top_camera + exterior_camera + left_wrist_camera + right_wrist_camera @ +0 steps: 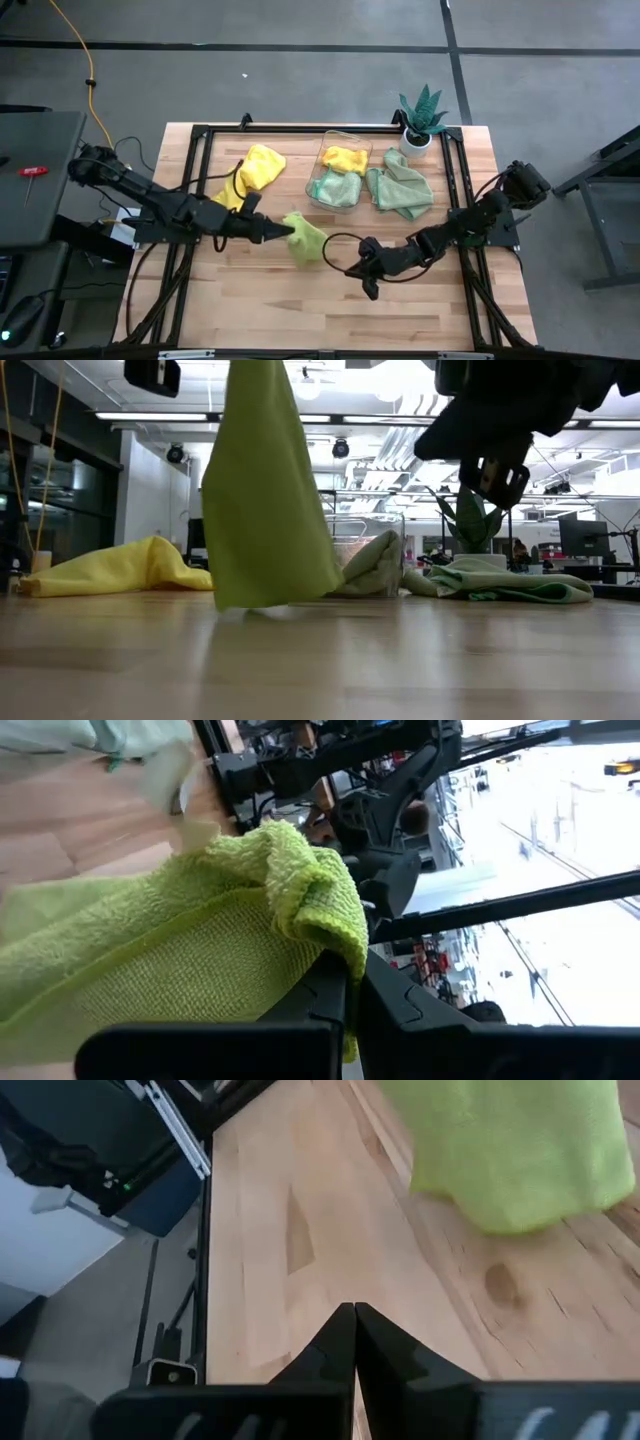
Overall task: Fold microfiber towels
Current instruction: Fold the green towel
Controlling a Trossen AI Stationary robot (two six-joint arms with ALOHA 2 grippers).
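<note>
My left gripper (283, 232) pinches the lime towel (306, 238), hanging over the table's (250, 290) middle. My right gripper (368, 286), pressed together and empty, should grab the low corner, then spread it flat.

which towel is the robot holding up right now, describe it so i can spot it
Look at the middle of the wooden table, in front of the clear bin. The lime green towel hangs there from the left claw, the only cloth lifted rather than lying flat.
</note>
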